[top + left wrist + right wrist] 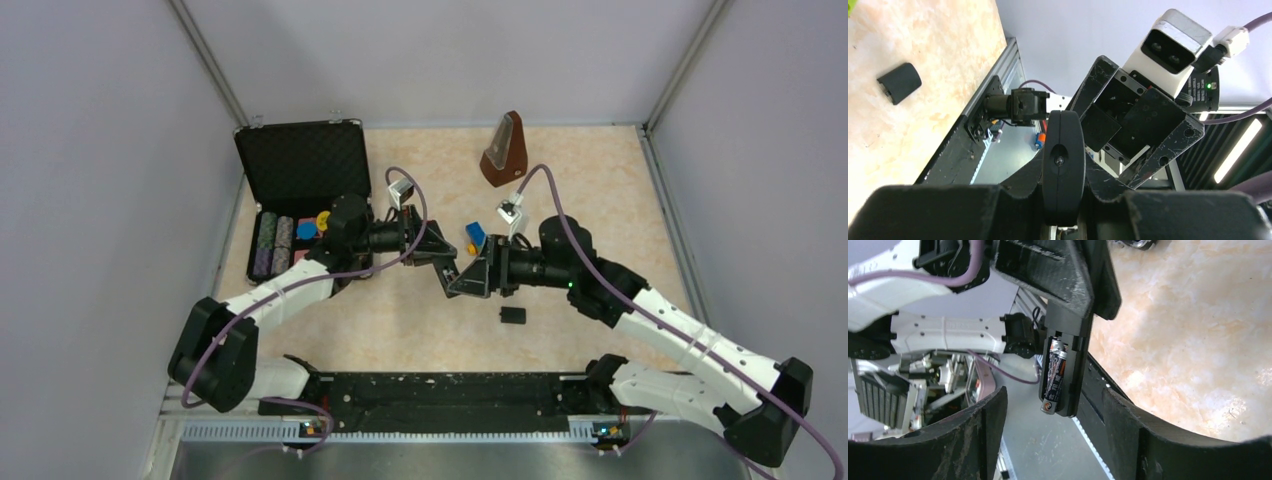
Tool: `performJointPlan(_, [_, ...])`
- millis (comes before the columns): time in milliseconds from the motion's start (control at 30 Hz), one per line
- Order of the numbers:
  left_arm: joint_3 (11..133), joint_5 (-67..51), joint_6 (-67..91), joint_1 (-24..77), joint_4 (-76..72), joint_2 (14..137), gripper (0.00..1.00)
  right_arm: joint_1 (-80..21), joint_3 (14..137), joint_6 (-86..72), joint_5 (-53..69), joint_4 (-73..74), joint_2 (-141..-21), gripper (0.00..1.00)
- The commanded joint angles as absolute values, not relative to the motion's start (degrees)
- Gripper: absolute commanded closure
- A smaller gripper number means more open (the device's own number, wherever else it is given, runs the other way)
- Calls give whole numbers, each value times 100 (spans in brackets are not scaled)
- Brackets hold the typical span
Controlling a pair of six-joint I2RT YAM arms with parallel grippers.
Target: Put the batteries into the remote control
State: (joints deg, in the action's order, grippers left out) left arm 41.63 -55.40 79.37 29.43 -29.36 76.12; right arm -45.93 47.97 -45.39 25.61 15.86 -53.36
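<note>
Remote (1074, 347): your left claw (432, 247) pinches it by one end and holds it off the table (600, 200). The open bay faces the right wrist camera, likely so the right arm can work in it.
Batteries (1054, 376): dark cells with a silvery end lie in line inside the bay. You cannot tell from here whether both are in, or whether they are fully seated.
Right claw (476, 276): spread and holding nothing. Its fingers (973, 440) flank the remote's free end without touching it, which looks to me like a stance for pressing a cell home.
Cover (512, 315): flat on the table on the near side of the right claw, apart from everything. You have open room to drop onto it when the bay is ready to close.
Room: the two claws meet nose to nose over mid-table. The bricks (475, 235) sit just behind them and the case (300, 165) lies behind the left arm. The side towards the arm bases is freer, so back out that way.
Edges: the bay walls are narrow, so push along the bay, not across it. Only one end of the remote is gripped, and a sideways shove could lever it in the left claw.
</note>
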Motion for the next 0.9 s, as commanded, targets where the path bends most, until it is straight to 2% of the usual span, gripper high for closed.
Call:
performJointPlan(0, [4188,-4854,8005,2961,-3224,7183,100,-4535,4894,-5334,1828,1497,-5145,30])
performJointPlan(167, [3951,-3901,8228,2973,-3381,6748,100,-4528,4464,-6315,1147,1136,-4714,26])
performJointPlan(467, [3752,-3053,8633,3165,-3455,6278,100,-4531,4030,-7178,775,-380,-4386,26])
performJointPlan(867, [3374,-1669,8958,3720,-3757,5933,100,-4537,4171,-7316,328,-31,-4347,29])
